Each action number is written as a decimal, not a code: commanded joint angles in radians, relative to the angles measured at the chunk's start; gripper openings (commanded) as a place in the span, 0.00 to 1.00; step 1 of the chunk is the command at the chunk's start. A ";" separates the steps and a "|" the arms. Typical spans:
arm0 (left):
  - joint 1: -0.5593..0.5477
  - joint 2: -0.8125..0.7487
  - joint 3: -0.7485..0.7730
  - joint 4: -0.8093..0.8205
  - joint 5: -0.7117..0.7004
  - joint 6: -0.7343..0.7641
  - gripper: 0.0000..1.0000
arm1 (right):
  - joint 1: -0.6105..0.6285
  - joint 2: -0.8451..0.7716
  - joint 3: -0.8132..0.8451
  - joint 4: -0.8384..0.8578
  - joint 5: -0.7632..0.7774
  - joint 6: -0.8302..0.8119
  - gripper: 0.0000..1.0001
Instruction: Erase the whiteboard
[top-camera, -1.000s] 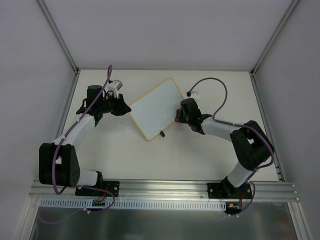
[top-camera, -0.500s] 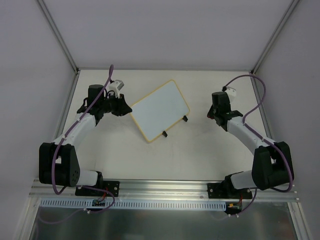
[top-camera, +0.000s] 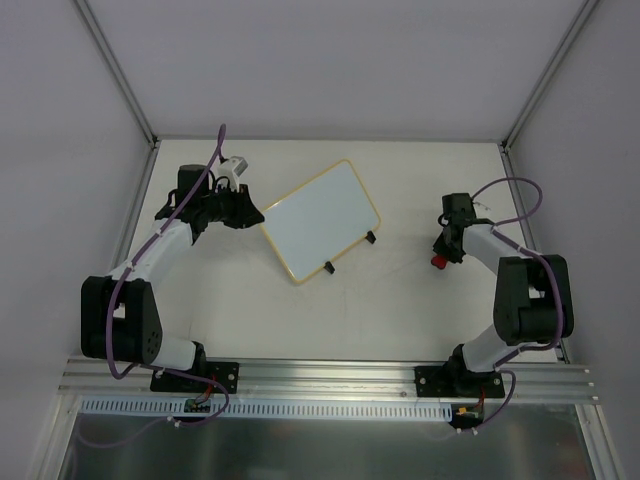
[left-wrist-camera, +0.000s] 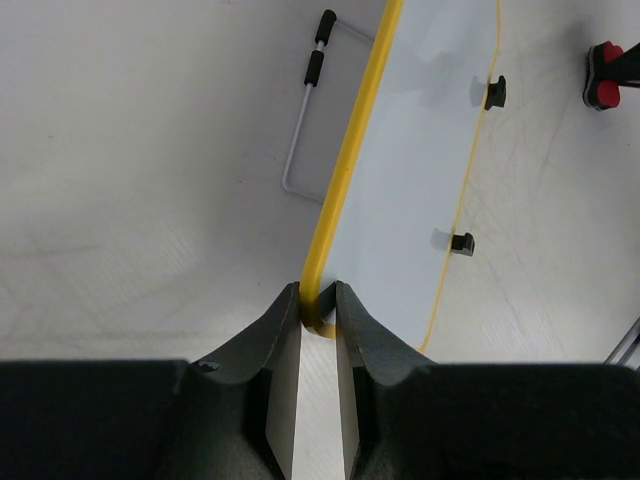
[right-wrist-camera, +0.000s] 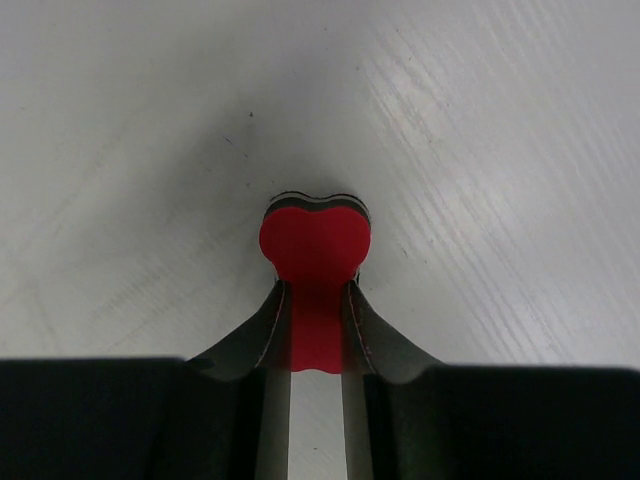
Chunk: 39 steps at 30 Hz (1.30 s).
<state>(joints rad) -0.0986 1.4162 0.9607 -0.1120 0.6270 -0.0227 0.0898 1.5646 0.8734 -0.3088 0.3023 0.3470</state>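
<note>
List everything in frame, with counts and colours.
whiteboard: 1, white with pale-yellow frame, mid-table, no marks visible
clip feet: 2, black, on the board's near edge
eraser: 1, red, right side of the table, between the right fingers
wire loop: 1, grey with black sleeves, at the board's edge in the left wrist view
table: 1, white
left gripper: 1, black, shut on the whiteboard's corner
right gripper: 1, black, shut on the eraser

Bright, even overhead light fills the views, with a soft grey shadow pooling just beyond the tips of the right gripper (right-wrist-camera: 315, 295), whose near body sits dark and slightly soft.
</note>
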 joint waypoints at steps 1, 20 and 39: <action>-0.012 0.013 0.036 0.017 -0.009 -0.003 0.09 | -0.013 0.029 0.041 -0.062 -0.012 0.044 0.21; -0.012 0.009 0.072 0.015 -0.059 -0.022 0.93 | -0.028 -0.132 0.047 -0.134 0.044 0.001 0.87; -0.010 -0.287 0.456 -0.235 -0.676 -0.069 0.99 | -0.030 -0.552 0.593 -0.322 0.117 -0.586 0.99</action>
<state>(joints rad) -0.0994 1.1927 1.2976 -0.2523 0.1371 -0.1184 0.0669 1.0824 1.3617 -0.5968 0.3912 -0.0742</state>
